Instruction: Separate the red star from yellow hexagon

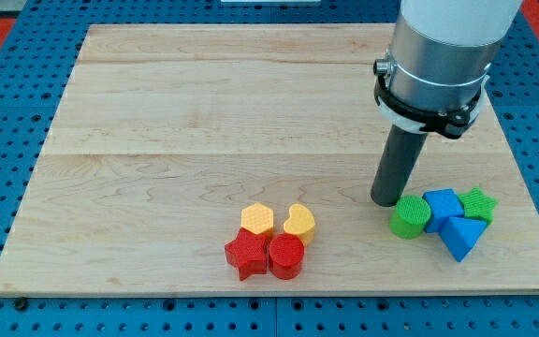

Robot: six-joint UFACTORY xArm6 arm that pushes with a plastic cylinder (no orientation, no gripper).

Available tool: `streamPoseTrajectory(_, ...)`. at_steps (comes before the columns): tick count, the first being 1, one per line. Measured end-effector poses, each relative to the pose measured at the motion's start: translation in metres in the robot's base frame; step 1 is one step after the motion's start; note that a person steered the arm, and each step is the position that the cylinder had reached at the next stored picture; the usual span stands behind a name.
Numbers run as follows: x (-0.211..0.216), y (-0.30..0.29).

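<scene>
The red star (245,254) lies near the view's bottom centre, touching the yellow hexagon (258,219) just above it. A red cylinder (286,256) sits against the star's right side, and a yellow heart (299,222) sits right of the hexagon. My tip (386,200) rests on the board well to the right of this cluster, just upper-left of a green cylinder (409,216). The tip touches none of the red or yellow blocks.
A second cluster lies at the view's lower right: the green cylinder, a blue cube (443,207), a blue triangle (462,235) and a green star (478,203). The wooden board (204,112) ends close below both clusters, with blue pegboard around it.
</scene>
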State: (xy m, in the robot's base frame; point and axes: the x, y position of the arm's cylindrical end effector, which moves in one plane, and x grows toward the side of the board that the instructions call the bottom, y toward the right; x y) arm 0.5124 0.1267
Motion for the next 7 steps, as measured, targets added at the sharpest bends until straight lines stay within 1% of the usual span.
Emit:
streamPoseTrajectory(5,-0.01,-0.001)
streamPoseTrajectory(6,-0.025,-0.001)
streamPoseTrajectory(7,-0.068,-0.002)
